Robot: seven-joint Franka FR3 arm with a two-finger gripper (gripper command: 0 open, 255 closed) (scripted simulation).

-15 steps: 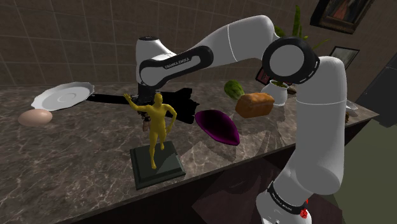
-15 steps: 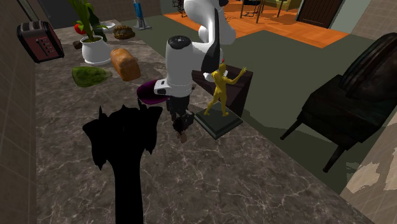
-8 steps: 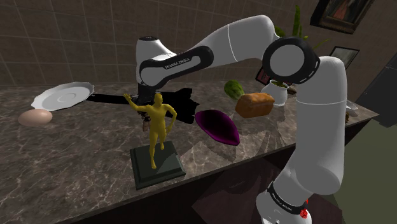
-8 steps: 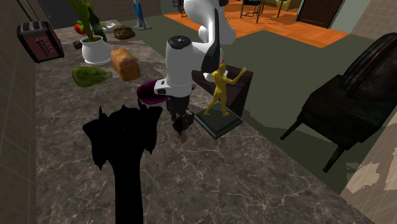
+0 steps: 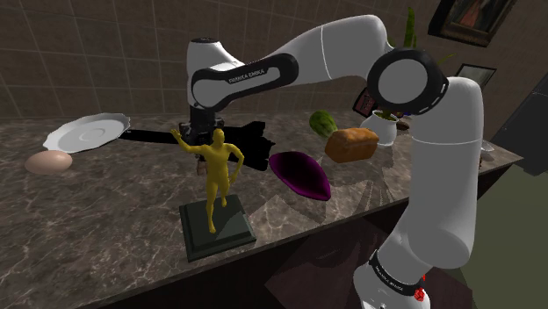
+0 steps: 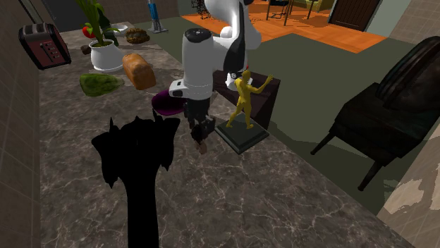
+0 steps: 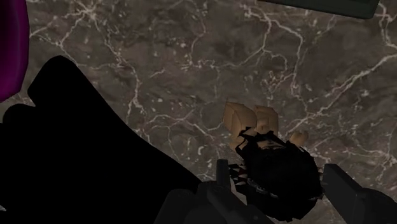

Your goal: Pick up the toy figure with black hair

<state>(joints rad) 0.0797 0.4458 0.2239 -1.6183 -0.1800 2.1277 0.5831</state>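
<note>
With the hand (image 7: 275, 170) closed down, I am pinching the toy figure (image 7: 270, 153) by its black-haired head, so its tan body is hanging toward the tabletop (image 7: 159, 51), ready for lifting.

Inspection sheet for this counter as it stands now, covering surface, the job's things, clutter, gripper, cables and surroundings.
Surface: dark marble counter.
Job's things: toy figure with black hair, between the gripper's fingers, above bare marble.
Clutter: yellow statue on a dark base, purple bowl, bread loaf, white plate, toaster, potted plant.
Gripper: gripper points down, its fingers clasping the figure's head.
Cables: nothing seen.
Surroundings: tiled wall, dark chair.
</note>
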